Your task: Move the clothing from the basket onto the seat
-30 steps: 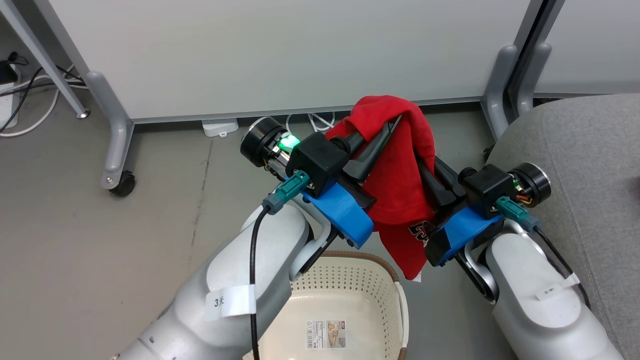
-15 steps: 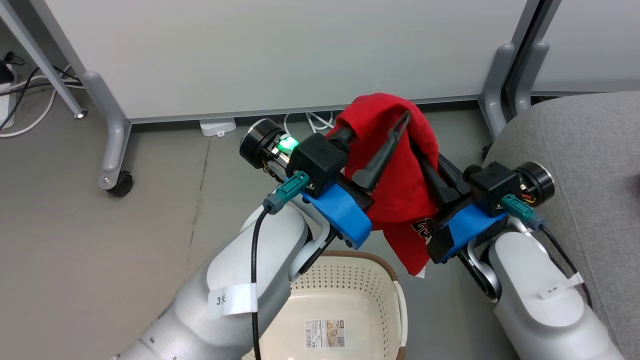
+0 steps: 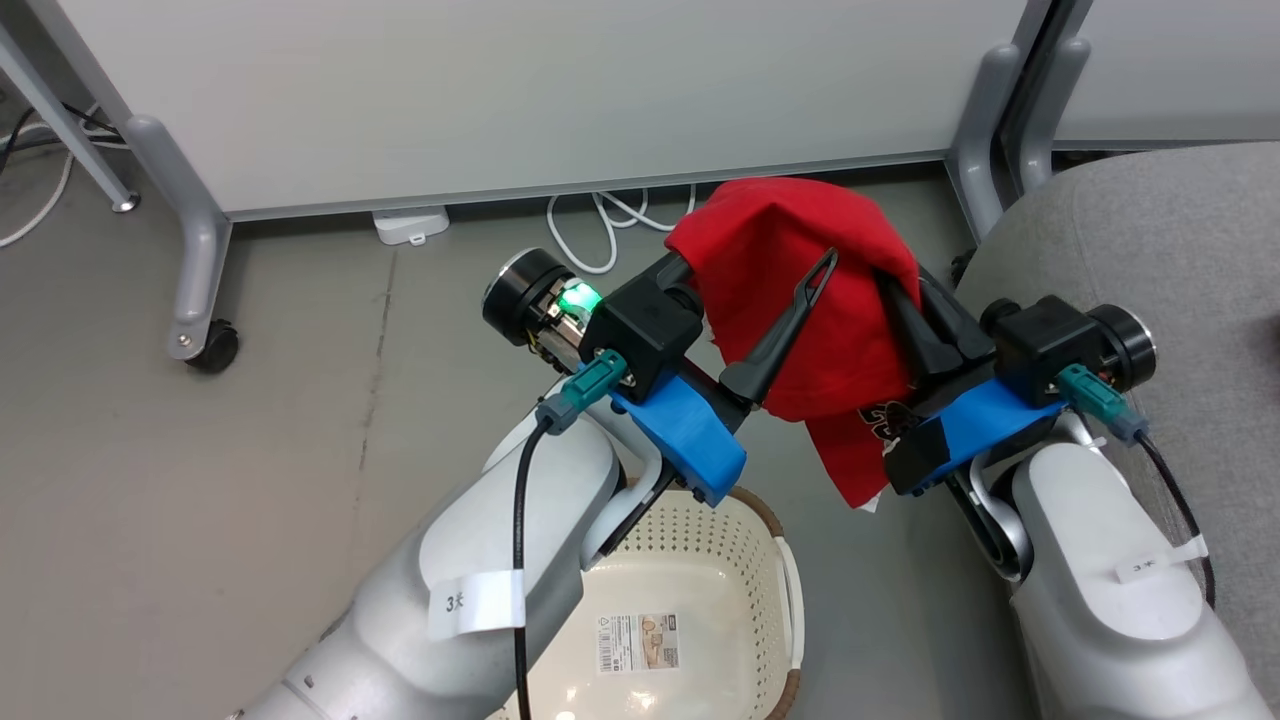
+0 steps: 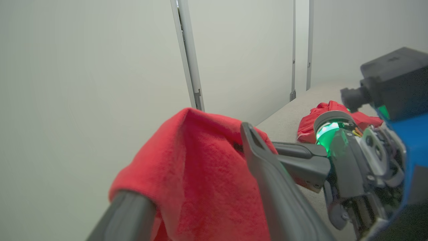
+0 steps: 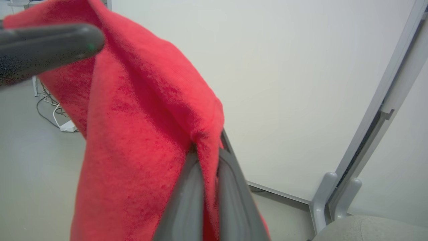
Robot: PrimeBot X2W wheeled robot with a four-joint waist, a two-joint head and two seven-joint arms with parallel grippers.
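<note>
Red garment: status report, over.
Right tool shut on red garment; left tool open under draped fabric. Garment aloft between basket and seat. Nothing seen blocking the way.

The red garment (image 3: 770,240), with a dark printed mark near its lower end, hangs crumpled in the air beyond the basket (image 3: 700,535) and beside the seat (image 3: 1190,250). The cream perforated basket stands upright, with a paper label (image 3: 640,642) on its floor. A second red garment (image 4: 308,123) lies bunched on the light grey seat.
</note>
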